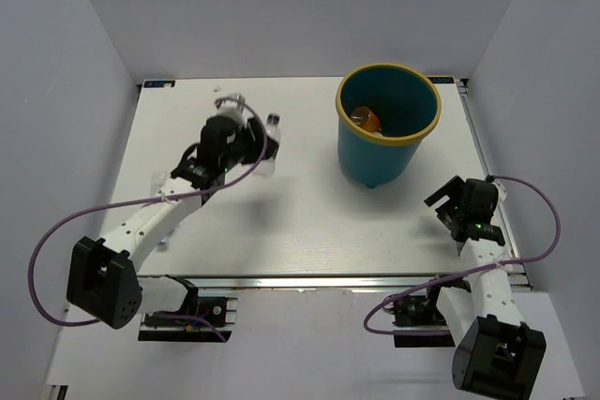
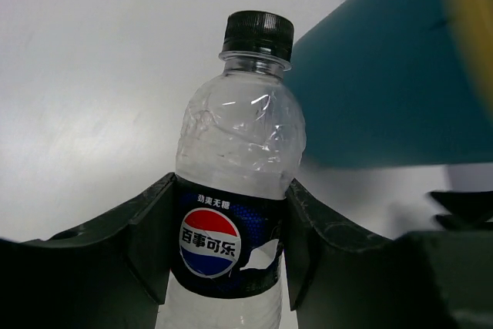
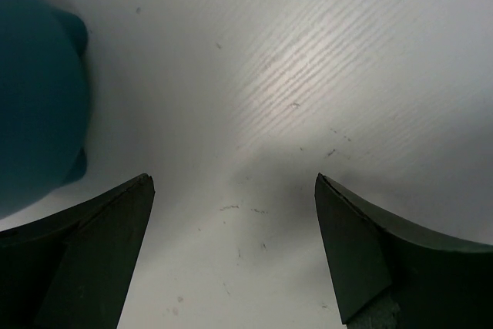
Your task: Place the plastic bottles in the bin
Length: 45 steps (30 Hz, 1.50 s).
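Note:
My left gripper (image 1: 255, 145) is shut on a clear bottle (image 2: 231, 190) with a black cap and a dark blue label, held above the table left of the bin; the bottle shows in the top view (image 1: 271, 142) too. The teal bin (image 1: 386, 133) with a yellow rim stands at the back right, and fills the right of the left wrist view (image 2: 385, 90). An orange bottle (image 1: 365, 120) lies inside it. My right gripper (image 3: 233, 190) is open and empty over bare table, right of the bin's base (image 3: 35, 90). It shows in the top view (image 1: 448, 201).
White walls close in the table on three sides. A small clear item (image 1: 228, 98) lies near the table's back edge behind the left gripper. Purple cables loop beside both arms.

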Motion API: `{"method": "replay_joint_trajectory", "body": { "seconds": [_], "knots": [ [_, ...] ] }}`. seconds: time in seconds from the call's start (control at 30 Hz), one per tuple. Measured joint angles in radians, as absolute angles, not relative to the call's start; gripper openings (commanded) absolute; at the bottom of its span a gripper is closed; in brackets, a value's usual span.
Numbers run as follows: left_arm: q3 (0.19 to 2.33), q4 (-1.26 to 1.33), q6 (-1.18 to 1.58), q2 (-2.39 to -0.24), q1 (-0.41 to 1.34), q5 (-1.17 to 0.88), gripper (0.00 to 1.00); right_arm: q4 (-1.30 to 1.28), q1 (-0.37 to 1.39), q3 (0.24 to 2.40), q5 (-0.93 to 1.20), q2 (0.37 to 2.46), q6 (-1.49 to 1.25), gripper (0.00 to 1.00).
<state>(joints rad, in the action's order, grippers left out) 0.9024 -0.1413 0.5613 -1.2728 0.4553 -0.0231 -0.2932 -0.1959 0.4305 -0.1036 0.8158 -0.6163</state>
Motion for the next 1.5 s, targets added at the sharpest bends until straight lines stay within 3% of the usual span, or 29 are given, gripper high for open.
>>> {"method": "replay_joint_trajectory", "body": {
  "seconds": [0.2,0.3,0.63,0.73,0.77,0.97,1.23,1.33,1.5],
  "knots": [
    [1.367,-0.095,0.466,-1.449,0.563,-0.065,0.36,-0.288,-0.196,0.426,-0.094,0.822,-0.598,0.89],
    [1.592,-0.079,0.424,-1.587,0.620,-0.122,0.42,-0.288,-0.196,0.426,-0.094,0.801,-0.594,0.89],
    [2.139,-0.125,0.355,-2.052,0.688,-0.309,0.52,-0.287,-0.196,0.426,-0.093,0.731,-0.588,0.89],
    [2.245,-0.155,0.344,-2.145,0.710,-0.335,0.83,-0.287,-0.196,0.426,-0.089,0.729,-0.583,0.89],
    [2.259,-0.162,0.342,-2.160,0.717,-0.338,0.98,-0.287,-0.196,0.426,-0.089,0.729,-0.582,0.89],
    [2.251,-0.218,0.312,-2.153,0.737,-0.300,0.98,-0.287,-0.196,0.426,-0.085,0.730,-0.572,0.89],
    [2.064,-0.293,0.200,-1.917,0.705,-0.055,0.98,-0.288,-0.196,0.426,-0.091,0.729,-0.572,0.89],
    [1.934,-0.298,0.196,-1.777,0.611,0.006,0.98,-0.288,-0.196,0.426,-0.101,0.723,-0.572,0.89],
    [1.676,-0.276,0.220,-1.604,0.307,0.145,0.98,-0.288,-0.196,0.426,-0.110,0.720,-0.572,0.89]
  ]
}}
